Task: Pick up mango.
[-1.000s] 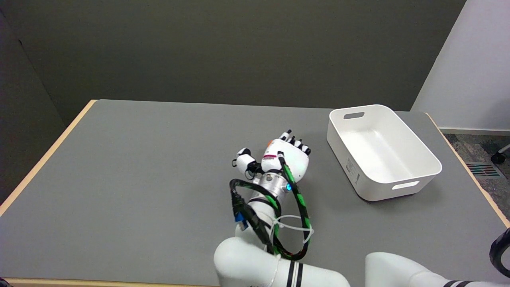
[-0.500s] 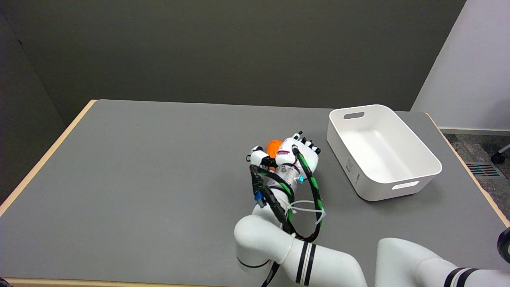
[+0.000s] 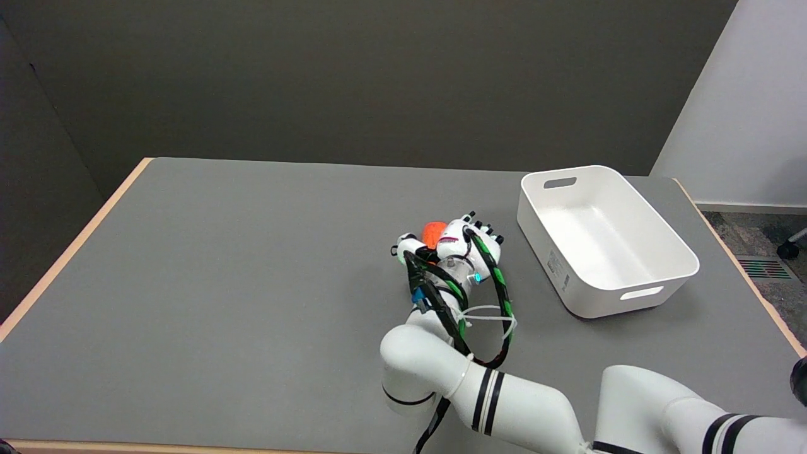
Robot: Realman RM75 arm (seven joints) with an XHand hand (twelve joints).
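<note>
Right hand [image 3: 463,247] holding orange rounded mango [image 3: 433,231], lowered since a second ago; mango now exposed, grasp looks secure.

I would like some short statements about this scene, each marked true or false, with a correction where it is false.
1. The right hand holds the mango. True.
2. The mango lies inside the white bin. False: it is in the hand, left of the bin.
3. The white bin stands on the table. True.
4. The mango is green. False: its visible part is orange.
</note>
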